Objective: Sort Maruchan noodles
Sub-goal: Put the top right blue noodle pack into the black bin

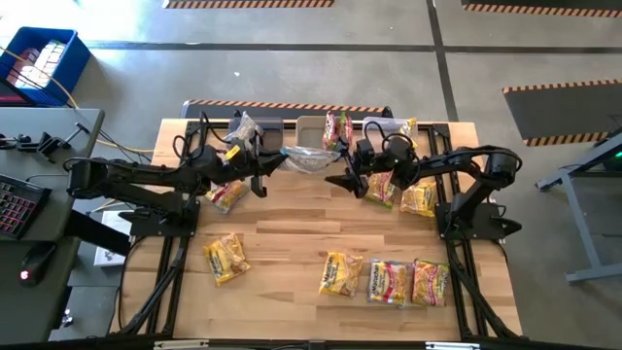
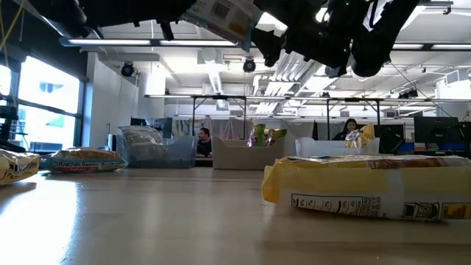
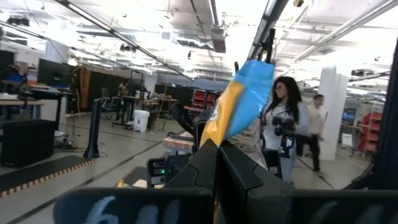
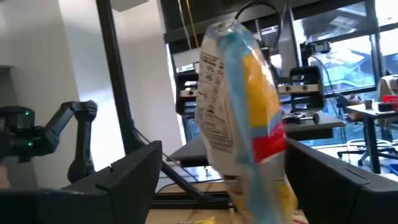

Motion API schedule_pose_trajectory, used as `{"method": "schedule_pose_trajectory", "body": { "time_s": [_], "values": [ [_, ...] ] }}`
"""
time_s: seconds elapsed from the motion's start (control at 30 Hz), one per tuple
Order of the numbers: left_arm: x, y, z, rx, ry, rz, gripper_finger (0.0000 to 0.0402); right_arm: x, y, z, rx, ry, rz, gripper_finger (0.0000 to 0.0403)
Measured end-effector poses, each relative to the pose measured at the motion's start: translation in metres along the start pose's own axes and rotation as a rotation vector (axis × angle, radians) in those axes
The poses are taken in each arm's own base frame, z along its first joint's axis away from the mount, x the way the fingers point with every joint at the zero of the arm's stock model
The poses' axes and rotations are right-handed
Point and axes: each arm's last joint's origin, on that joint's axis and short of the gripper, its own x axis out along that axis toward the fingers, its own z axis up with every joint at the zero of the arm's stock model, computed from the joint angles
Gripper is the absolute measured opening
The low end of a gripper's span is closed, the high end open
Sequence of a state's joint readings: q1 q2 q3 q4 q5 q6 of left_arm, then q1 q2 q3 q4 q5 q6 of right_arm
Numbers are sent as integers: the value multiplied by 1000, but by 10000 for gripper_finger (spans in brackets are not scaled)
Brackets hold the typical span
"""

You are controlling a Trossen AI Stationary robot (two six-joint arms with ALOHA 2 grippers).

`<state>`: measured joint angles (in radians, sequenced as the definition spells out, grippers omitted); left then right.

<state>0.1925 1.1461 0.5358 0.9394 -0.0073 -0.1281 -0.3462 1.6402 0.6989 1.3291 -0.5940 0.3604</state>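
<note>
Wooden planks make up the surface [image 1: 292,233], which stands on a grey concrete floor; the low view looks past it into a bright workshop with desks, ceiling lights and a couple of seated people.

Both arms reach in toward the far middle of the surface and meet above it. The left hand [image 1: 260,173] is shut tight on a noodle packet [image 1: 309,157], which hangs in the air between the two hands; in the left wrist view that packet [image 3: 239,106] stands up from the pinched fingers, yellow and blue. The right hand [image 1: 352,181] has its fingers spread wide on either side of the same packet [image 4: 242,112], and they do not press on it.

Three bins sit in a row at the far edge: a dark one [image 1: 249,128] on the left with a packet in it, a grey one [image 1: 313,130] in the middle with red and yellow packets, and a third [image 1: 389,127] on the right.

Other packets lie loose on the wood. One [image 1: 227,194] is under the left arm, another [image 1: 225,258] nearer the front left. Two [image 1: 420,197] lie below the right arm. Three more [image 1: 387,278] sit side by side at the front right, and one of these fills the foreground of the low view [image 2: 368,185].
</note>
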Motion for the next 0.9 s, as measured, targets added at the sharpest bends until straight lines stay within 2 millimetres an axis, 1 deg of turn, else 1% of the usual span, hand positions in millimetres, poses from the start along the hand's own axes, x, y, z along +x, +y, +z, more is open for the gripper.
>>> {"method": "schedule_pose_trajectory", "body": {
  "time_s": [0.13, 0.23, 0.47, 0.57, 0.67, 0.9],
  "values": [
    [0, 2, 3, 1, -25, 7, 0, -6, -7, 6, -12, -19, -26, 315],
    [0, 3, 6, -10, -52, -13, 0, -7, -9, 8, -42, -23, -34, 315],
    [-1, 2, 9, -26, -79, -41, 0, 16, -10, 15, -119, 28, -39, 315],
    [-1, 0, 11, -43, -102, -80, 0, 21, -13, 19, -142, 51, -41, 315],
    [-1, 0, 13, -42, -116, -90, 0, 22, -12, 20, -155, 44, -30, 315],
    [-1, 0, 12, -42, -114, -102, 0, 13, -21, 23, -142, 42, -27, 315]
  ]
}}
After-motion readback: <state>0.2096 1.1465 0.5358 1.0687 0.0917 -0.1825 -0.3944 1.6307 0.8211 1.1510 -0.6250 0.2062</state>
